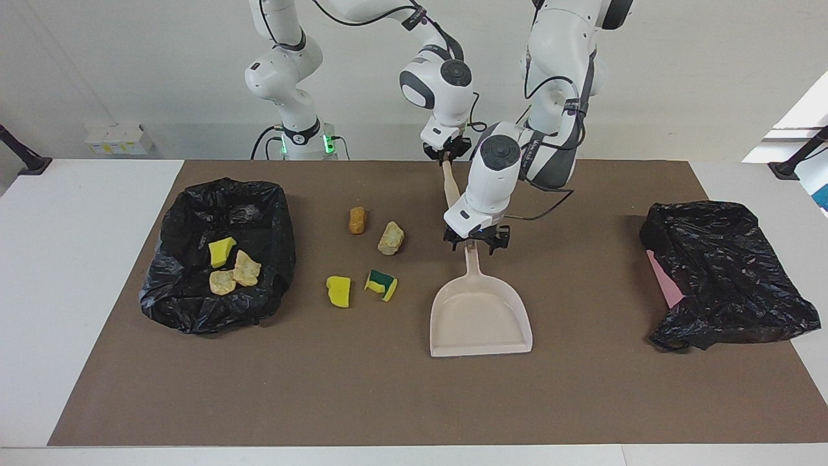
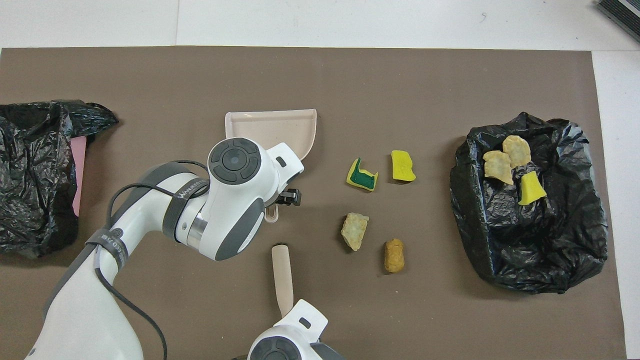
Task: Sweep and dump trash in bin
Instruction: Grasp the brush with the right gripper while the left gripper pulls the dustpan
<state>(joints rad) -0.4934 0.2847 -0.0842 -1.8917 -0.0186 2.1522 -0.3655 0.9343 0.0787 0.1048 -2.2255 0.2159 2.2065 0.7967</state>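
**4 scraps loose, 3 bagged**

You have a brown mat [image 1: 362, 388] on a white table [image 1: 71, 259], pale wall above. The trash [image 1: 363, 259], yellow sponge bits, beige chunks and a brown lump, lies at 9 o'clock from the dustpan [image 1: 480, 317]; 3 sit in the black bag [image 1: 194, 213]. Right gripper [image 1: 446, 154] is clamped on the brush [image 1: 449, 181]. Left gripper [image 1: 477, 242] straddles the dustpan handle, fingers spread.

Plastic, foam and matt board

The beige dustpan [image 1: 480, 316] looks like smooth, faintly glossy plastic; the bin liner [image 1: 194, 213] is crinkled, shiny black film. The yellow sponge bit [image 1: 338, 290] looks porous and matt, the beige chunk [image 1: 391, 237] rough and crumbly. The brown table mat [image 1: 388, 388] is flat and matt.
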